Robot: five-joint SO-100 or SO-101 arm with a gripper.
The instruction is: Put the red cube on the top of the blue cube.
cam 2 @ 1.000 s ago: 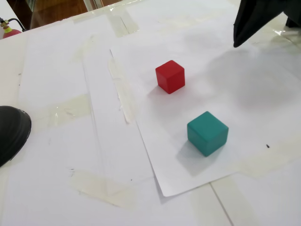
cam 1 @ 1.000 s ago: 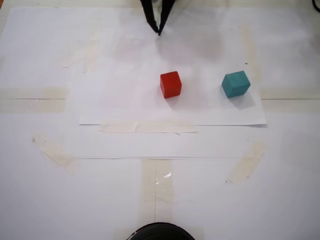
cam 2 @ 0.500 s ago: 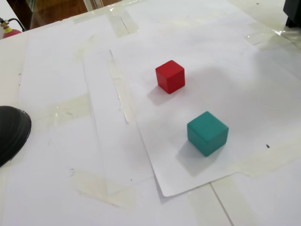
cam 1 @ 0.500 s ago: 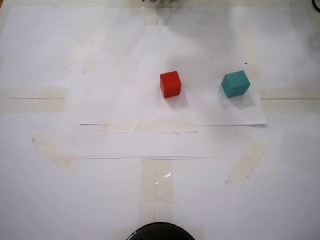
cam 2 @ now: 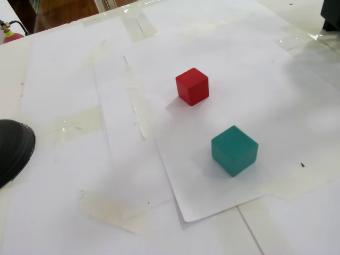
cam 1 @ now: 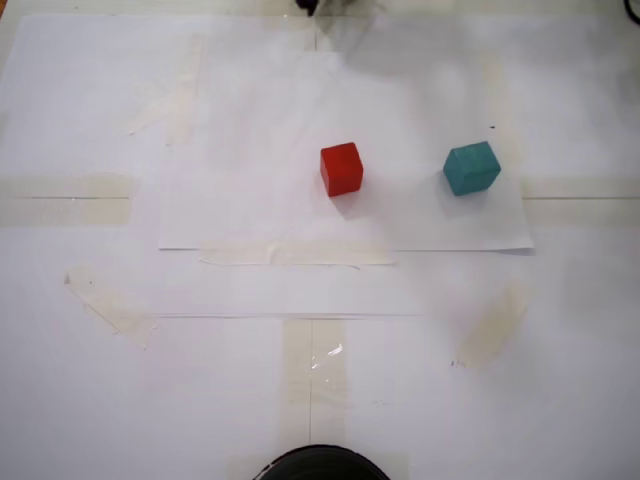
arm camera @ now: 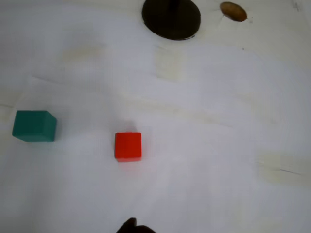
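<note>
The red cube (cam 1: 341,168) sits on white paper near the middle of the table, also seen in the wrist view (arm camera: 128,146) and in the other fixed view (cam 2: 192,86). The blue cube (cam 1: 471,167), teal in colour, rests on the same sheet a short way beside it (arm camera: 34,125) (cam 2: 234,150). The two cubes are apart. Only a dark tip of my gripper (arm camera: 133,227) shows at the bottom edge of the wrist view, high above the red cube and touching neither cube. Its jaws are shut.
White paper sheets (cam 1: 250,120) taped down with beige strips (cam 1: 295,255) cover the table. A black round base (arm camera: 171,17) stands at the table's edge (cam 1: 320,465) (cam 2: 13,149), with a small brown object (arm camera: 233,11) near it. A dark arm part (cam 2: 330,16) shows top right.
The gripper, whose dark fingers hung at the top of both fixed views a second ago, has lifted almost fully out of them. Both cubes stay where they were.
</note>
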